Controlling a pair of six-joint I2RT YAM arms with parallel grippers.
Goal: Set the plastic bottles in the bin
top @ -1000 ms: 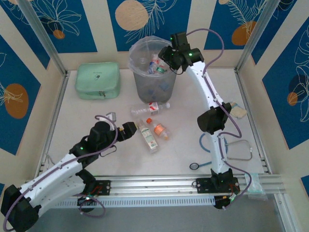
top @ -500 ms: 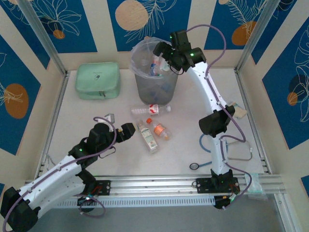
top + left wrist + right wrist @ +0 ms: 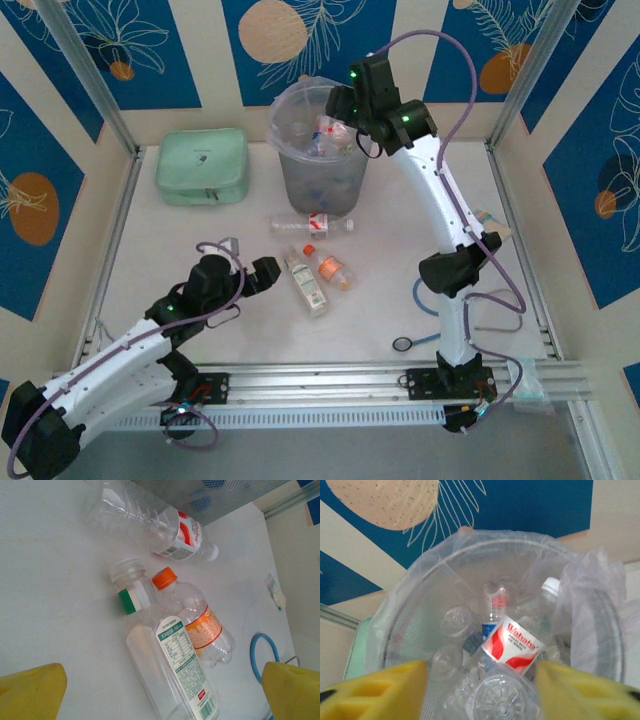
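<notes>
Top external view: bin (image 3: 318,182), clear bag lining, stands at the far middle of the tabletop (image 3: 170,250), with bottles piled inside close to its rim. Right pincer (image 3: 343,112) hangs over the bin's right rim, pointing inward. Right wrist view: yellow fingers (image 3: 380,692) stand apart on either side of a red-and-white-labelled bottle (image 3: 512,647) that lies base toward the camera on the pile in the bin. Contact is not readable, so cannot tell whether it is grasping or released. Three plastic bottles lie flat on the tabletop, all on the near side of the bin. The red-labelled bottle (image 3: 312,224) is closest to the bin, lying crosswise. The orange-capped bottle (image 3: 331,269) and the larger green-labelled bottle (image 3: 305,282) lie nearer still, side by side. Left pincer (image 3: 266,271) sits low, near-left of the bin and just left of the green-labelled bottle, jaws spread wide, released, nothing between them. Mint-green zip case (image 3: 202,166) lies left of the bin. Stethoscope (image 3: 401,344) lies near-right of the bin.
</notes>
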